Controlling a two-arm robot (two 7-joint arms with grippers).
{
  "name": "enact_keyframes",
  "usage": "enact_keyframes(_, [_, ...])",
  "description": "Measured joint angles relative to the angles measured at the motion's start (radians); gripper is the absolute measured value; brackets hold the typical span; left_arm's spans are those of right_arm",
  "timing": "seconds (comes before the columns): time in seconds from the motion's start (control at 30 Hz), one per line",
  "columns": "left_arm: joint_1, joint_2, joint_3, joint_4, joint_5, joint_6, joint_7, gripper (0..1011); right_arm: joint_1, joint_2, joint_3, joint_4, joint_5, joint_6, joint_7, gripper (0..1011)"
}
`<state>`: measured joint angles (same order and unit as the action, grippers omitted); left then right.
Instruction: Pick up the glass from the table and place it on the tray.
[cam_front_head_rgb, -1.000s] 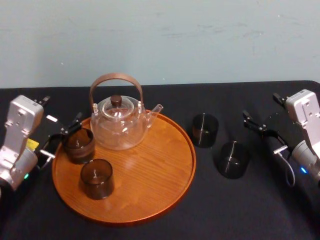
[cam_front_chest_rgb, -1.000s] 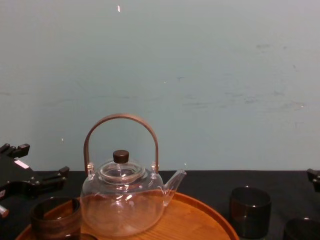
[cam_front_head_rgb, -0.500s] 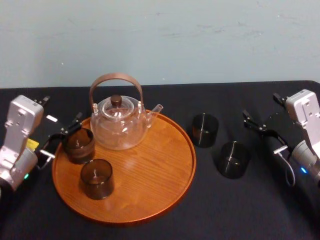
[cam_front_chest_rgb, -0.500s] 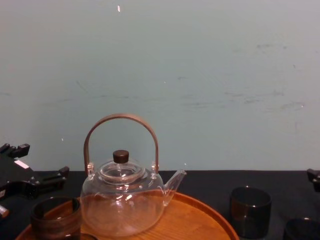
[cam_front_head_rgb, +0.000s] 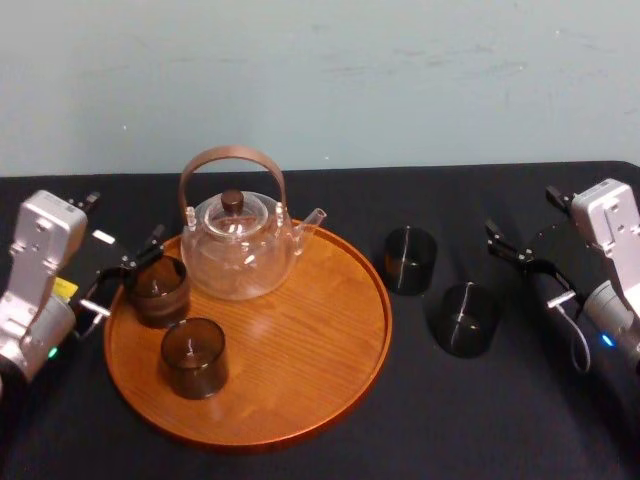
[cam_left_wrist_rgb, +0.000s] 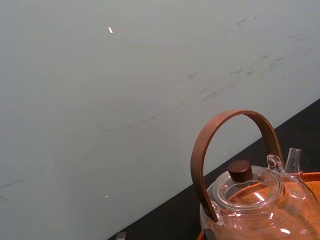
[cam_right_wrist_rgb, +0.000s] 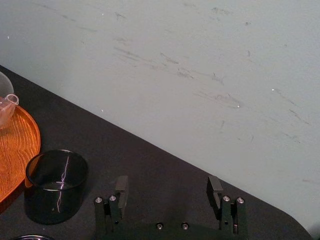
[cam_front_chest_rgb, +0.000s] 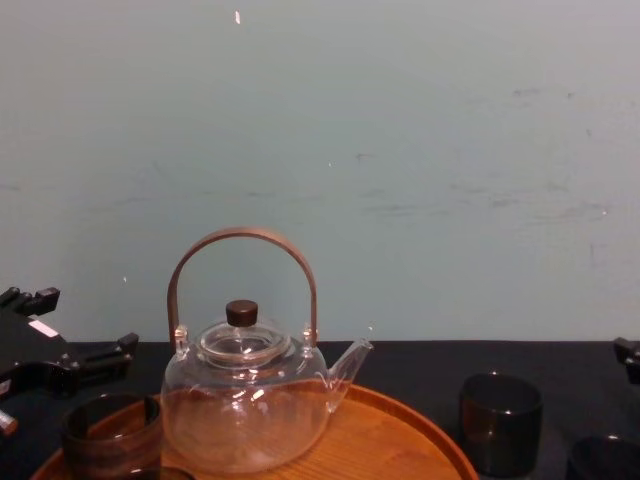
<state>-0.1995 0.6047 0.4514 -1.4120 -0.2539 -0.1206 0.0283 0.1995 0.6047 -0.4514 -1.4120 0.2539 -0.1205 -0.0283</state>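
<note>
Two dark glasses stand on the black table to the right of the tray: one (cam_front_head_rgb: 411, 260) near its rim and one (cam_front_head_rgb: 468, 320) farther right. The round orange-brown wooden tray (cam_front_head_rgb: 300, 380) holds a clear glass teapot (cam_front_head_rgb: 238, 248) and two more dark glasses (cam_front_head_rgb: 158, 290) (cam_front_head_rgb: 194, 357). My left gripper (cam_front_head_rgb: 125, 222) hangs open at the tray's left edge, just behind and above the rear glass on the tray, gripping nothing. At the table's right side my right gripper (cam_right_wrist_rgb: 168, 192) stands open and empty, right of the two table glasses, with only bare table and the wall ahead of it.
A pale wall stands behind the black table (cam_front_head_rgb: 480, 420). The teapot's tall brown handle (cam_front_chest_rgb: 242, 262) rises over the back of the tray. The front right part of the tray (cam_front_chest_rgb: 400, 440) is bare wood.
</note>
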Motion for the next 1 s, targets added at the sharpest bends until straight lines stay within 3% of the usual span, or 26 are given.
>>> enact_keyframes(0.67, [0.000, 0.000, 0.000, 0.000, 0.000, 0.000, 0.000, 1001, -0.001, -0.003, 0.006, -0.001, -0.003, -0.004, 0.026, 1002])
enact_keyframes(0.83, [0.000, 0.000, 0.000, 0.000, 0.000, 0.000, 0.000, 1001, -0.030, 0.013, 0.019, -0.050, 0.003, -0.003, 0.060, 1002])
enact_keyframes(1.0, [0.000, 0.000, 0.000, 0.000, 0.000, 0.000, 0.000, 1001, -0.103, 0.051, 0.042, -0.154, 0.027, 0.009, 0.091, 1002])
